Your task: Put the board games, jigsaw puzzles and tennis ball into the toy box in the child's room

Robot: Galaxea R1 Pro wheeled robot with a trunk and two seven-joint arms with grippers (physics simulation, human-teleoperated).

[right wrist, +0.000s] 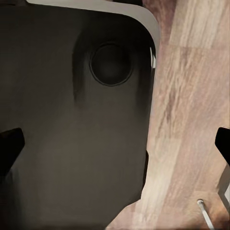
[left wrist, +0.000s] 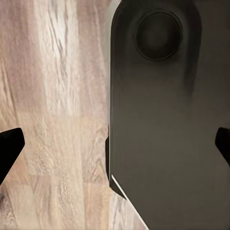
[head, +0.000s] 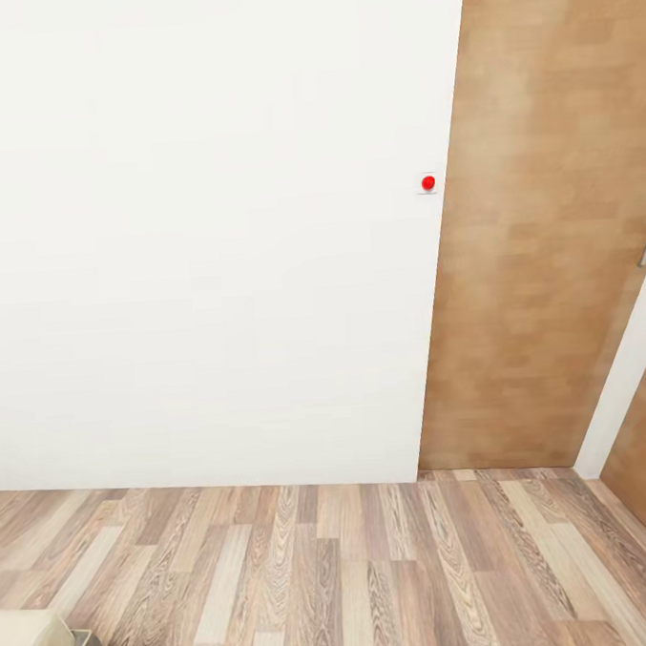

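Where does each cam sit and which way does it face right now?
Head view: on the head, facing a white wall, red wall button, wooden door, plank floor.
Left wrist view: on the left arm, facing down; left tool open over the dark robot base.
Right wrist view: likewise; right tool open.
Shared: plank floor; wrist views share the base.

Left gripper (left wrist: 115, 143) fingers (left wrist: 9, 146) spread wide, right gripper (right wrist: 115, 143) fingers (right wrist: 9, 143) likewise apart, both pointing downward beside dark robot base (left wrist: 163, 120)
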